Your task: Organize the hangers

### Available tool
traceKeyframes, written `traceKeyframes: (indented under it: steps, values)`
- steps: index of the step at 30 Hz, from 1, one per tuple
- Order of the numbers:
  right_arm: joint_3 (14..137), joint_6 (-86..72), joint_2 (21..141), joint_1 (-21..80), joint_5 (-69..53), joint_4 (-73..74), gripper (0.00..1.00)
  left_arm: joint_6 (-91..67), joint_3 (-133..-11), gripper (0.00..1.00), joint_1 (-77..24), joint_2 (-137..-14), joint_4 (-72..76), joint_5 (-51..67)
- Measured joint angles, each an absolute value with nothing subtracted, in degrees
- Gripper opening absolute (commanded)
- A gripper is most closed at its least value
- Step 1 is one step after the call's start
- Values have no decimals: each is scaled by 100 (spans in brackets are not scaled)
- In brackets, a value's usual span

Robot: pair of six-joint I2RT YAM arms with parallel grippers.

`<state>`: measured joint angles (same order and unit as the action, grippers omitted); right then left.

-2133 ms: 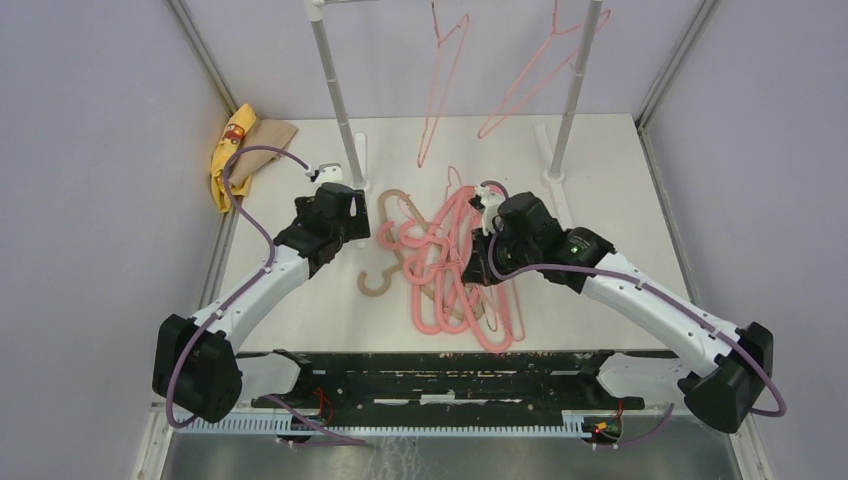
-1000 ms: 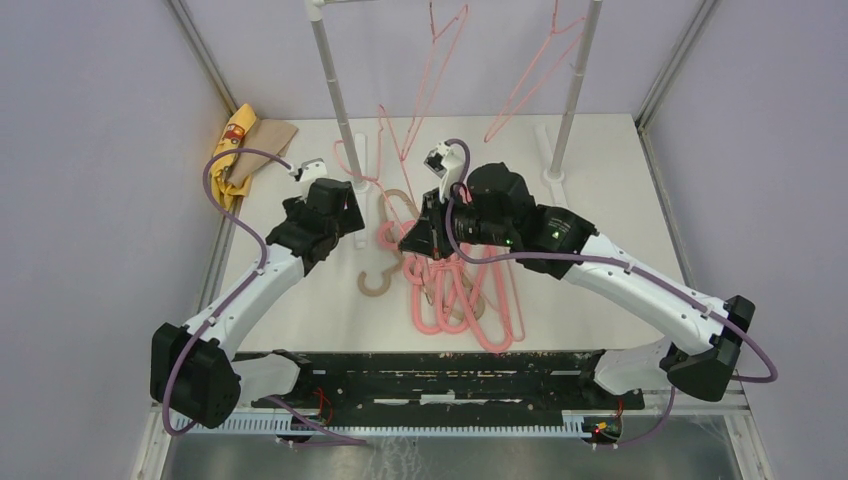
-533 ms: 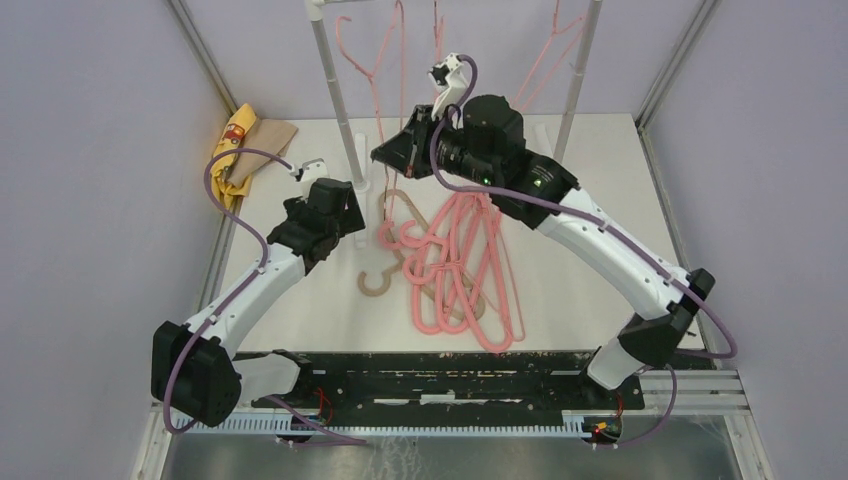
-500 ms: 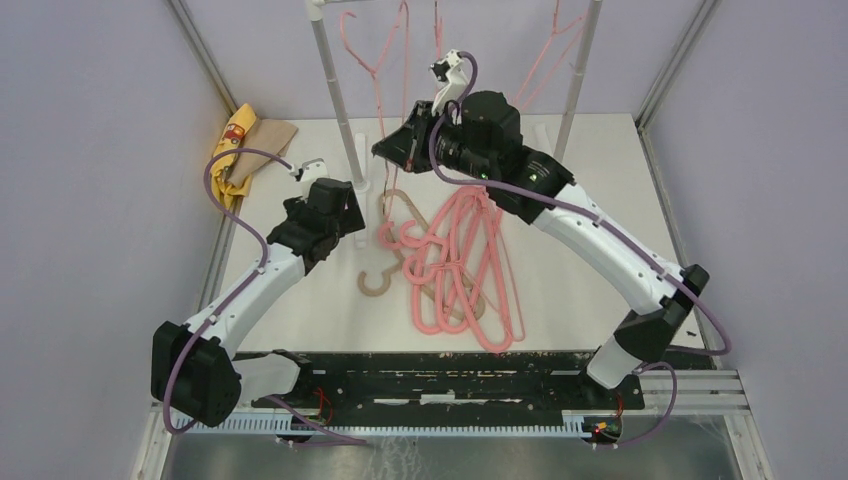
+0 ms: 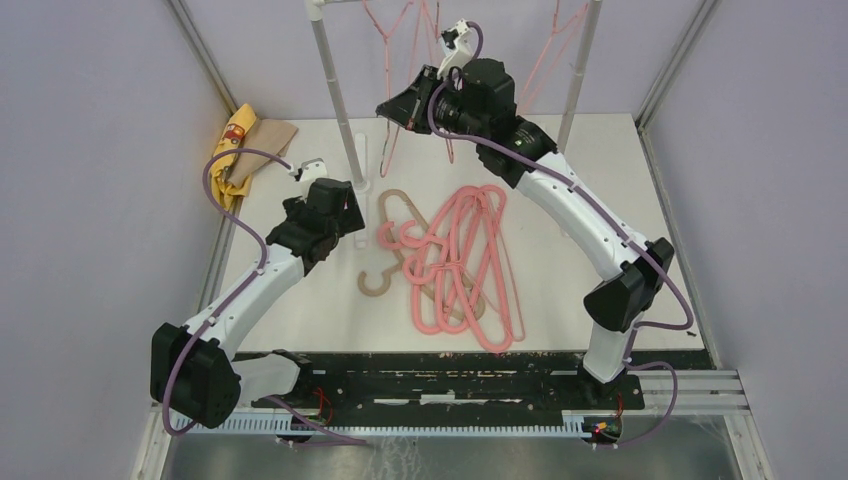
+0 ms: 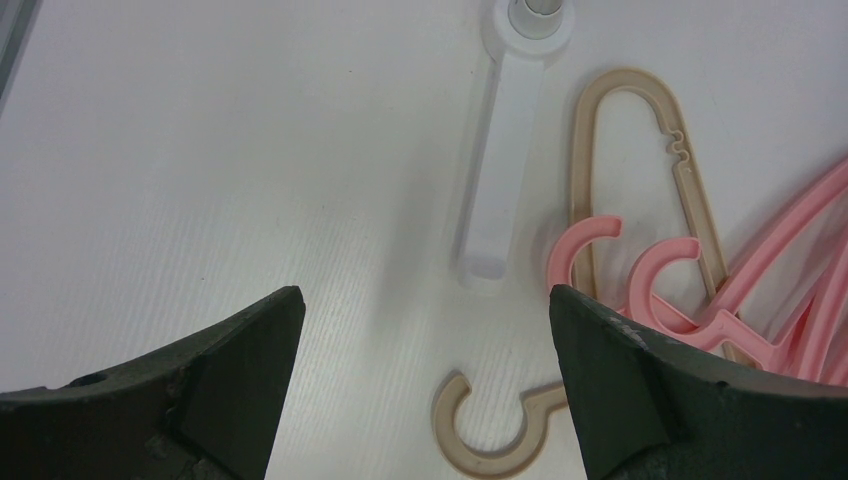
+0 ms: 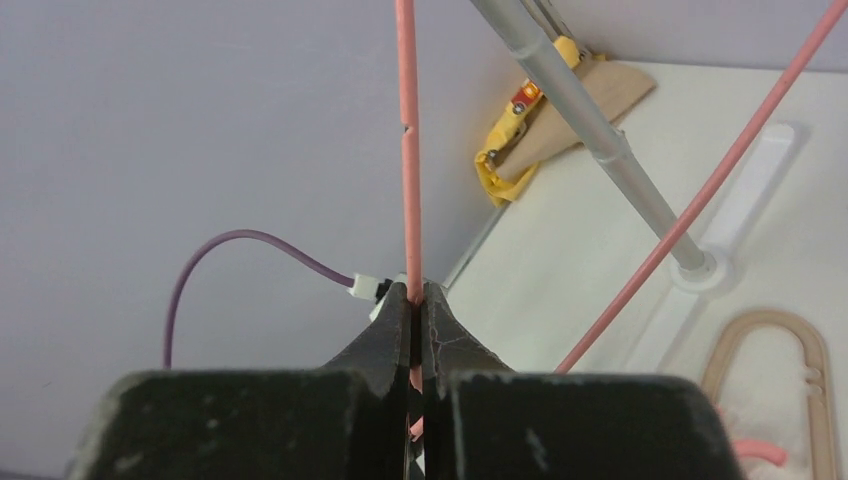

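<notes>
My right gripper [image 7: 415,300] is up high at the far side of the table, jaws pinched tight on one straight run of a thin pink wire hanger [image 7: 405,130]. The wire stands upright between the pads and runs out of the top of the wrist view. It hangs just right of the left rack pole [image 5: 335,90]. Its hook is cut off by the frame, so I cannot tell whether it is over anything yet. I judge this one light and springy. It is smooth wire, apt to swing or pivot in a pinch on a single strand, so a hold close to a corner or the neck would steady it better than mid-span.

My left gripper [image 6: 425,298] hovers low over the table, jaws wide apart with nothing between them, just left of the pile of hangers [image 5: 455,260] in the middle. Nearest to it lie the tan hanger [image 6: 640,130] and two pink tubular hooks [image 6: 590,250]. These thicker ones look stiff and somewhat heavier. They should be easy to clamp across the tube, but they are interlaced, so lifting one would likely drag its neighbours. The best place to take hold is a hook or neck at the left edge of the heap, where it lies free. More thin pink hangers [image 5: 545,50] hang at the far right.
</notes>
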<state>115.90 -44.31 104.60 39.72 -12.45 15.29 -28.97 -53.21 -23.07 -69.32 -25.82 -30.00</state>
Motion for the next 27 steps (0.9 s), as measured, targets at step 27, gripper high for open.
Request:
traceKeyframes:
  steps: [27]
  values:
    - [11413, -5050, 10398, 3579, -1868, 703, 1, -2897, -5212, 99, -2307, -6932, -2563, -3004]
